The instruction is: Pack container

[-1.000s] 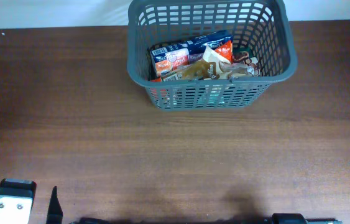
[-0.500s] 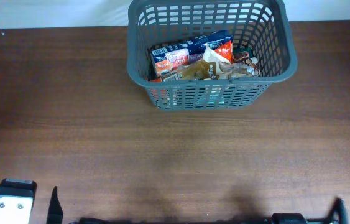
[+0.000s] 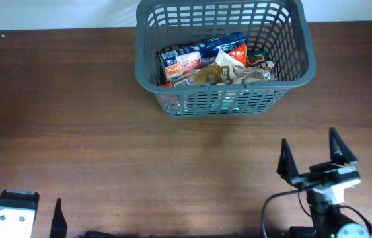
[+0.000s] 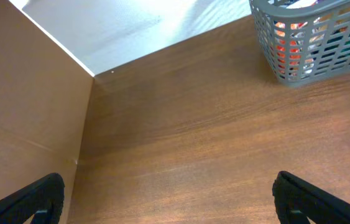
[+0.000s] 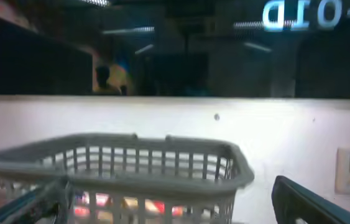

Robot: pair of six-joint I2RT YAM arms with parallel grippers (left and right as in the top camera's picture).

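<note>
Right gripper (image 3: 310, 153) swung up into overhead view, jaws wide, empty | left gripper (image 4: 168, 190) stayed high, jaws wide | container (image 3: 225, 100) stood at worktop's (image 3: 106, 132) far edge, snack packets (image 3: 202, 63) inside; packing looked finished.

Glowing letters (image 5: 299, 14) on the dark window (image 5: 162, 56), upper right of the right wrist view, read roughly "d10-0", while print on the snack packets (image 3: 202, 56) is too small to read.

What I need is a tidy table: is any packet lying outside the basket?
No, the overhead view shows packets only inside the basket.
</note>
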